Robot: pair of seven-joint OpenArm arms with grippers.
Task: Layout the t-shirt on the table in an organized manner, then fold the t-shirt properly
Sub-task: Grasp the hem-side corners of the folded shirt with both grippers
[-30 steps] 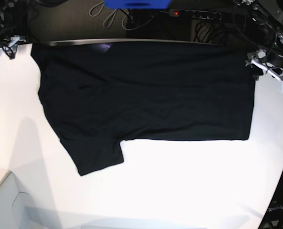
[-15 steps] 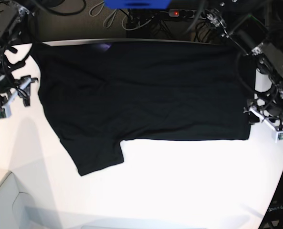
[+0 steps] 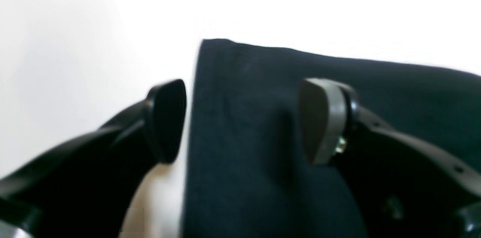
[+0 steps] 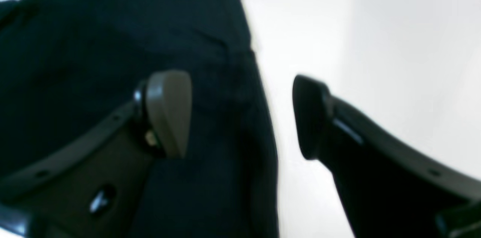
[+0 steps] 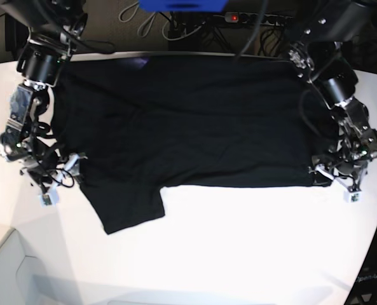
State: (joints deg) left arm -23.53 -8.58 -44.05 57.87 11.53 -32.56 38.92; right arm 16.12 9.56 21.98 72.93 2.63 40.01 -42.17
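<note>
wrist views: open hands straddle t-shirt [image 5: 194, 121] edges, base: whole shirt

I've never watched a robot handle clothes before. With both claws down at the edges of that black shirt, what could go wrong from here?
Three risks. The left gripper straddles the t-shirt edge with jaws open; closing too shallow might miss the cloth. The right gripper does likewise at the sleeve side, so it could catch only the top layer. The far hem lies along the table edge, so an uneven pull could drag it off.
</note>
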